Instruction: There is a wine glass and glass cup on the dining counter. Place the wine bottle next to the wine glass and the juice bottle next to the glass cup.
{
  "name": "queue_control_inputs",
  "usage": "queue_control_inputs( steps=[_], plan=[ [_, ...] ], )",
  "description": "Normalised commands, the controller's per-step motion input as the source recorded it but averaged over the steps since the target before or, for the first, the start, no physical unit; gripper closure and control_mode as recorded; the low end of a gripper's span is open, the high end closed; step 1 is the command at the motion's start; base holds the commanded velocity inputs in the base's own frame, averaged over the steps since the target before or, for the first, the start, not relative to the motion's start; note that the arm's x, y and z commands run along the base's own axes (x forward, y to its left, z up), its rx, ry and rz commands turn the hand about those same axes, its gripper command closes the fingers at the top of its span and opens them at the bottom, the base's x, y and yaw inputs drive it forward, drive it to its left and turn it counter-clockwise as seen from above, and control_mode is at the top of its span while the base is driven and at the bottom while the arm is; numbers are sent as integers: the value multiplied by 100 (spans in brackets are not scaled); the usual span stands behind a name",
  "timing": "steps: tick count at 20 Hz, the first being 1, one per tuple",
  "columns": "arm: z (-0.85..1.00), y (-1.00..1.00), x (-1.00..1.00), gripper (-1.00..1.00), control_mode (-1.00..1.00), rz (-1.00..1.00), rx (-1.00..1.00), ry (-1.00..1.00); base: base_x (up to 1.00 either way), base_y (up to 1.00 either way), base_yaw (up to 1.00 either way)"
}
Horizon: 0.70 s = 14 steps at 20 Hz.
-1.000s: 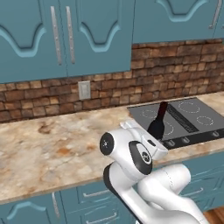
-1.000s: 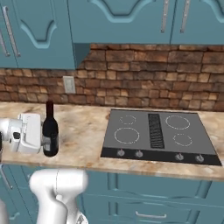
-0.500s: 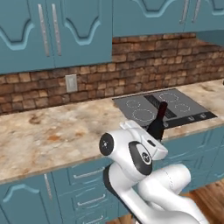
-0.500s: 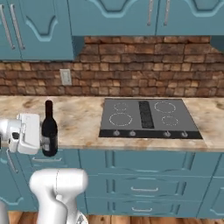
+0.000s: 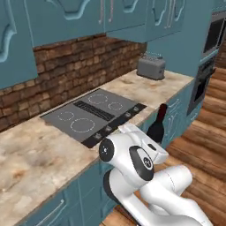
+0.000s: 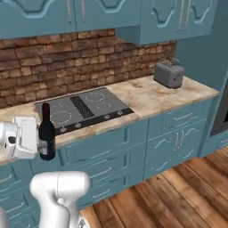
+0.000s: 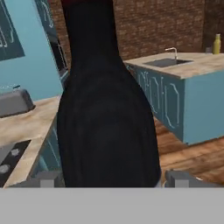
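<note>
Your end effector is clamped on the wine bottle, carrying it upright off the front edge of the kitchen counter, over the teal drawers. In the right base view the bottle sits at 9 o'clock, its dark red top level with the cooktop behind it. In the left base view you see the bottle at 3 o'clock, half hidden by the arm's white body, with the cooktop at 10 o'clock from it.

A grey toaster stands on the counter at 1 o'clock in the right base view, well apart from the bottle, against the brick backsplash. Teal wall cabinets hang above it. Wood flooring stretches to 5 o'clock.

In the hand view the bottle rises black across the centre, blocking much of the room beyond. The two fingertips bracket its base at 7 and 5 o'clock. Past it at 2 o'clock lies the dining counter with its inset sink and faucet, and the juice bottle stands at its far end. The toaster shows at 9 o'clock. No writing can be read on either bottle.
</note>
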Motion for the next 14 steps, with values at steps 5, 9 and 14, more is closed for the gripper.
queue_control_inputs(
  steps=[5,9,14],
  plan=[
    [0,0,0,100,100,0,0,0,0,6,-92],
    [0,0,0,100,100,0,0,0,0,4,-94],
    [0,0,0,100,100,0,0,0,0,2,-96]
  ],
)
